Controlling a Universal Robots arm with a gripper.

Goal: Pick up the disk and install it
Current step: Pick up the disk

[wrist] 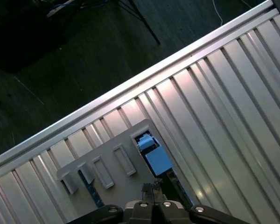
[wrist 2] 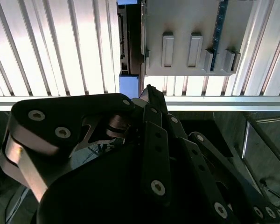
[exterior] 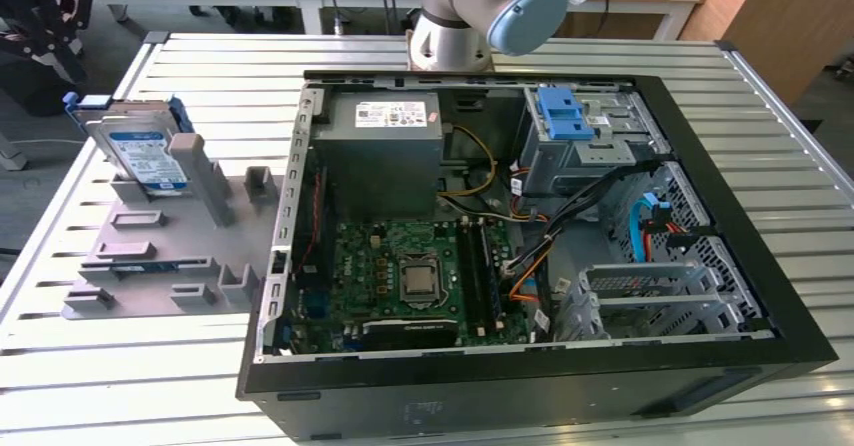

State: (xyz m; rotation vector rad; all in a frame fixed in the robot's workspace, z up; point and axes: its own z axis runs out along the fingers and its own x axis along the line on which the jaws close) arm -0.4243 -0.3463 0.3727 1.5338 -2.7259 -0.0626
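The disk (exterior: 143, 148), a silver drive with a white-and-blue label and blue carrier frame, stands tilted on edge in a slot of the grey fixture (exterior: 160, 256) at the exterior view's left. Its blue carrier end (wrist: 155, 157) shows in the first wrist view, and its thin edge (wrist 2: 129, 42) in the second wrist view. My gripper (exterior: 56, 46) hangs beyond the table's edge, a little away from the disk's blue end and touching nothing. Its fingertips (wrist: 151, 190) are shut together with nothing between them, as they also appear at the gripper (wrist 2: 149, 89) in the second wrist view.
An open computer case (exterior: 534, 226) lies on the slatted metal table (exterior: 200, 61), right of the fixture. Inside are a motherboard (exterior: 400, 271), a power supply (exterior: 384, 126), loose cables and a metal drive cage (exterior: 607, 146) with a blue latch (exterior: 566, 116). The arm's base (exterior: 461, 16) stands behind the case.
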